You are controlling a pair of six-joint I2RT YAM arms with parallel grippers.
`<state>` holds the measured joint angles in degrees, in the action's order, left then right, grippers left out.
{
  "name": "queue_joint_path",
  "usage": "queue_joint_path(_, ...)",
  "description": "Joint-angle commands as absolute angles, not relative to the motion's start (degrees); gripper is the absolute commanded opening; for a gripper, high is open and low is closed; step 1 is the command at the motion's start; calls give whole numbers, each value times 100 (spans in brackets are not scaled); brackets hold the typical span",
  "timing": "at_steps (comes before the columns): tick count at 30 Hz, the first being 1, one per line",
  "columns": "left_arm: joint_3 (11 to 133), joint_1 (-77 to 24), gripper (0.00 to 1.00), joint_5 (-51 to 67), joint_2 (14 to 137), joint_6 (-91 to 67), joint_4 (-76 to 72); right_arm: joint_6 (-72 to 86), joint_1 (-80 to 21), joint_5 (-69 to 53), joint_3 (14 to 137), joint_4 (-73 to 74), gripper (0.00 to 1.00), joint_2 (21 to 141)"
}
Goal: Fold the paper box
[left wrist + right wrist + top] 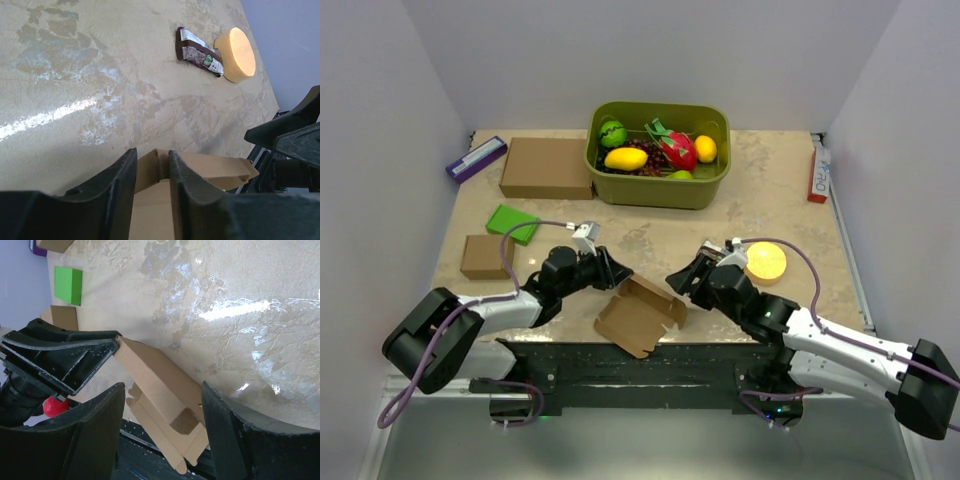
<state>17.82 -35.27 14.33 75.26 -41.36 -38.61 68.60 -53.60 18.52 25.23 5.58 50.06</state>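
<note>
Your left pincer (612, 271) opens around the paper box's (635, 318) raised wall; right pincer (678, 280) gapes. Light, flimsy card: grip beside the creases.

On the table (760, 190), a green bin (660, 190) of toy fruit (626, 158) sits at twelve o'clock, a large brown carton (547, 167) at ten, a green block (513, 223) and a small brown carton (487, 256) at nine, a round yellow sponge (765, 261) at three.
</note>
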Motion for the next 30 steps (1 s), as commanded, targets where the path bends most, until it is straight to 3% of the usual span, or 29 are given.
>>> queue_joint_path(1,2012,-3507,43,1292,7427,-3938,-3297,6891,-5370,1960,2548,500,68,4922)
queue_joint_path(5,2425,-3507,70,1117,7164,-3631,-2760,6603,-5370,1987,2637,949,71,4799)
queue_joint_path(8,2601,-3498,79,993,6979,-3446,-2435,6216,-5370,2030,2645,1335,76,4483)
queue_joint_path(15,2768,-3481,86,897,6689,-3366,-1628,5257,-5370,2040,2891,2679,81,3657)
queue_joint_path(21,2979,-3437,87,1107,6548,-3410,-941,4659,-5379,1363,2944,2795,67,3814)
queue_joint_path(30,3348,-3314,90,1081,6328,-3094,-18,4175,-5396,862,2848,2347,63,4130)
